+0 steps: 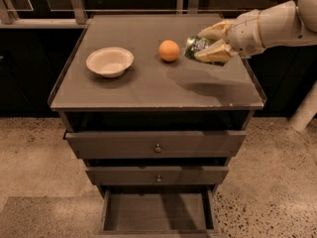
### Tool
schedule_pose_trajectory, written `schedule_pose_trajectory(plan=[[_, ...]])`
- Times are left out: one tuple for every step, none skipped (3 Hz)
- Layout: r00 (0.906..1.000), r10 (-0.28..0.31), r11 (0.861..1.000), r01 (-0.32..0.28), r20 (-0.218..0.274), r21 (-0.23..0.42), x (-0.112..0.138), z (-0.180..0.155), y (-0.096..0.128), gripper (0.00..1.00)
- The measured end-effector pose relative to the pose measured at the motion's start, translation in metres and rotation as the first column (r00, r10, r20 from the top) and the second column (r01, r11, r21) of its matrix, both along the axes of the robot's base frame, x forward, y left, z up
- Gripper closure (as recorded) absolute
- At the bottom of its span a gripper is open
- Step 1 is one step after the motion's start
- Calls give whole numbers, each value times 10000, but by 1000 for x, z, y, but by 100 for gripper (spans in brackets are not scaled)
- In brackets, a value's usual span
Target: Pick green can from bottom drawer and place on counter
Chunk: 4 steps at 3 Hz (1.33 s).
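Note:
My gripper [207, 44] reaches in from the right over the right part of the counter [148, 86]. It is opening around the green can [196, 47], which lies tilted between the two pale fingers just right of the orange. The can is slightly above the counter surface, with its shadow below. The bottom drawer [157, 212] is pulled out at the foot of the cabinet, and its tray shows nothing inside.
An orange [169, 50] sits on the counter just left of the can. A white bowl [110, 61] stands at the counter's left. Two upper drawers with small knobs [157, 148] are slightly ajar. Speckled floor surrounds the cabinet; a metal rail runs behind.

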<state>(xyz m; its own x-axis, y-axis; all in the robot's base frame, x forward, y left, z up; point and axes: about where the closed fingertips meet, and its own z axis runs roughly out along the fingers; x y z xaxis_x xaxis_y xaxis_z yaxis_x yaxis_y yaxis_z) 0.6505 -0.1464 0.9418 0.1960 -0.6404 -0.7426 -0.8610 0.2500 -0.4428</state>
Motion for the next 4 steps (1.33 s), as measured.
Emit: schedule_pose_trajectory(plan=[[9995, -236, 9995, 241, -221, 219, -5, -26, 4, 35], [9984, -252, 9995, 261, -508, 173, -8, -49, 12, 12], [9984, -236, 9996, 245, -513, 171, -8, -49, 12, 0], [9984, -233, 9996, 242, -514, 171, -8, -49, 12, 0]])
